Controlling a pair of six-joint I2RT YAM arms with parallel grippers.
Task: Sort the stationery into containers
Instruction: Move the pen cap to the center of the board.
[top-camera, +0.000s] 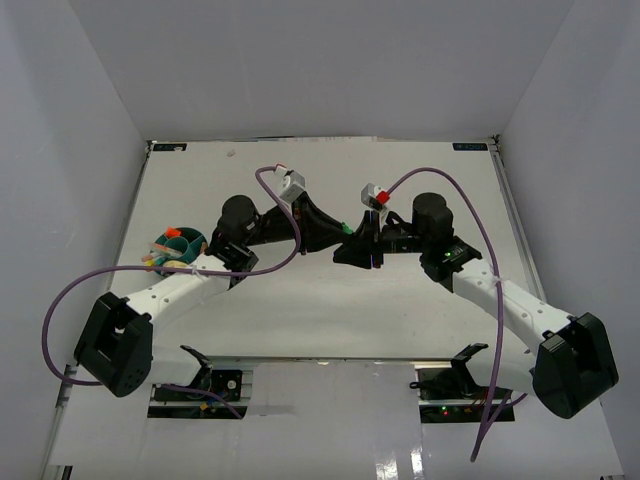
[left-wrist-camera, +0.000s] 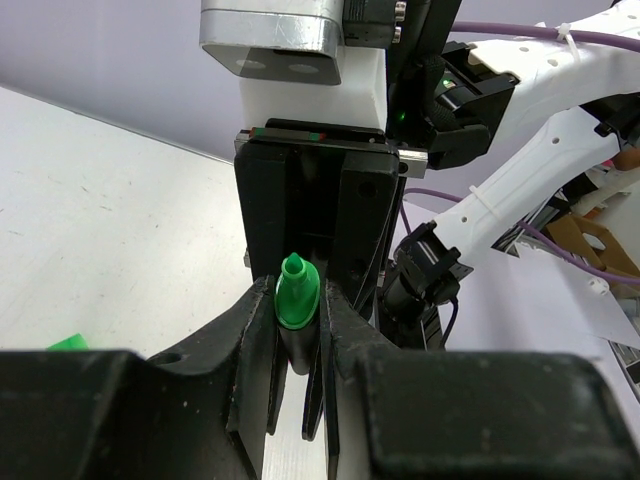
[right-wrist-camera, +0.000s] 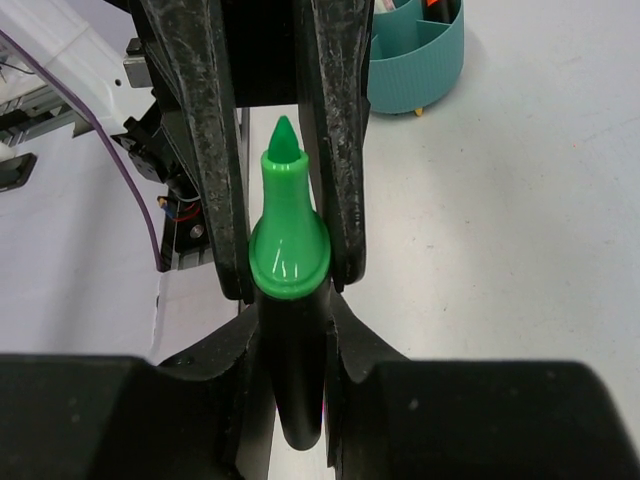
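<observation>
Both the left hand (left-wrist-camera: 298, 305) and right hand (right-wrist-camera: 293, 345) clamp the black marker with green cap (right-wrist-camera: 289, 250) mid-worktop (top-camera: 330, 320), well away from its edges. From above the marker is mostly hidden. The round teal plastic tub (top-camera: 184, 243), far left, is partly covered by the left arm.

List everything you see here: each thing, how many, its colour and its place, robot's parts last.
marker: one, black with green cap, held between both grippers
tub: one, teal, with dividers, left side of table
stationery in tub: several pieces, orange and green among them
table: one, white
left gripper: one, black, shut on the marker
right gripper: one, black, shut on the marker
</observation>
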